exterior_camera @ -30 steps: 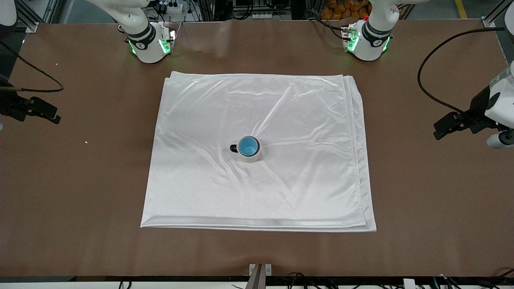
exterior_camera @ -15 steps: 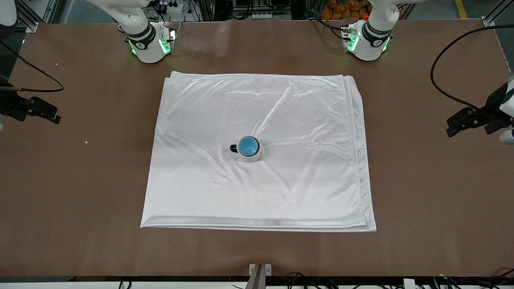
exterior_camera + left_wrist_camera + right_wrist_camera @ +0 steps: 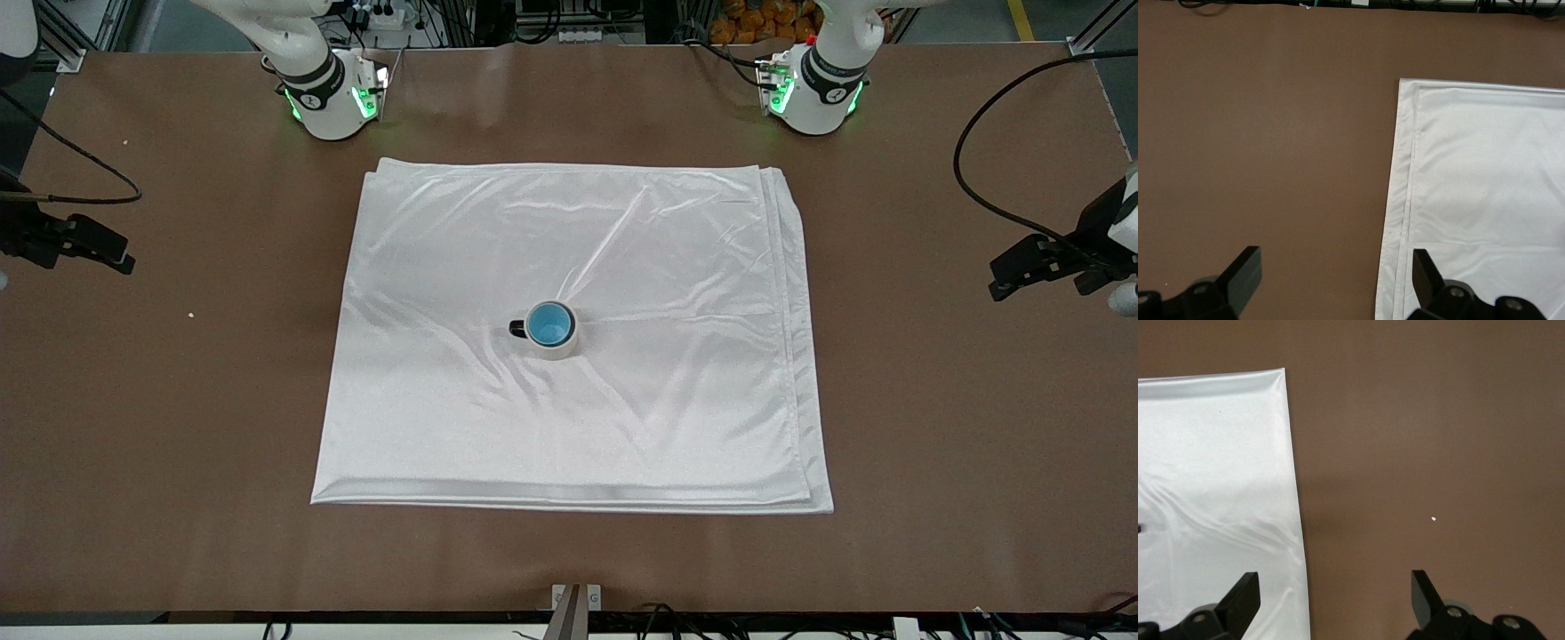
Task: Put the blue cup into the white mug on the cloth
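The blue cup stands upright inside the white mug, whose black handle points toward the right arm's end of the table. The mug sits near the middle of the cloth, a shiny white wrinkled sheet. My left gripper hangs open over bare table at the left arm's end, holding nothing; the left wrist view shows the left gripper by a corner of the cloth. My right gripper waits open and empty at the right arm's end; in its wrist view the right gripper straddles the edge of the cloth.
The brown table surrounds the cloth on all sides. Both arm bases stand at the edge farthest from the front camera. A black cable loops near the left arm. A small white speck lies on the table.
The left gripper drew back from the cloth toward its end of the table, then nearly stopped. The cup, mug, cloth and right arm have not moved.
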`<move>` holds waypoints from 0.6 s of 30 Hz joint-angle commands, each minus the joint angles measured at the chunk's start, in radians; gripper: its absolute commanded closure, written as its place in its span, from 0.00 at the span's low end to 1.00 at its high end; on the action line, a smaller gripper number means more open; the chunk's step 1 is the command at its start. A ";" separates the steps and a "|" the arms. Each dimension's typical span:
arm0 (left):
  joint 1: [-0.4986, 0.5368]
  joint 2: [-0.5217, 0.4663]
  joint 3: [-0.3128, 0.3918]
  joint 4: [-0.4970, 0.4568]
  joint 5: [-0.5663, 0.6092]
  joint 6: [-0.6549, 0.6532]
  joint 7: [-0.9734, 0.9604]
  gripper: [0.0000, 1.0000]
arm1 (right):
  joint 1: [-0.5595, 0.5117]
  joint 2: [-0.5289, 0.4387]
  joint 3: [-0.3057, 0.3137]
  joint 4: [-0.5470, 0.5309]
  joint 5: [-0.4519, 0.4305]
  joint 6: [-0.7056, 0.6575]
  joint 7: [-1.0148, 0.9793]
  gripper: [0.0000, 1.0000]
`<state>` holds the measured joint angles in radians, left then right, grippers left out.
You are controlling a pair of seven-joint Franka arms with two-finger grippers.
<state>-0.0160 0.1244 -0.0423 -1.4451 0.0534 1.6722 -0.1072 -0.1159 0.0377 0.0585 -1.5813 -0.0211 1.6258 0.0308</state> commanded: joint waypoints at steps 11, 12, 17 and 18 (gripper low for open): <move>0.018 -0.025 -0.013 -0.017 -0.017 -0.002 0.020 0.00 | 0.001 0.016 0.003 0.030 -0.008 -0.020 0.009 0.00; 0.018 -0.025 -0.013 -0.017 -0.018 -0.002 0.020 0.00 | 0.001 0.016 0.003 0.030 -0.008 -0.020 0.011 0.00; 0.021 -0.025 -0.013 -0.014 -0.023 -0.003 0.023 0.00 | -0.001 0.016 0.003 0.030 -0.008 -0.020 0.011 0.00; 0.022 -0.025 -0.013 -0.012 -0.023 -0.003 0.023 0.00 | -0.001 0.016 0.003 0.030 -0.008 -0.020 0.009 0.00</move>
<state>-0.0131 0.1221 -0.0440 -1.4451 0.0534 1.6722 -0.1071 -0.1159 0.0377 0.0585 -1.5813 -0.0211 1.6256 0.0308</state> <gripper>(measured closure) 0.000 0.000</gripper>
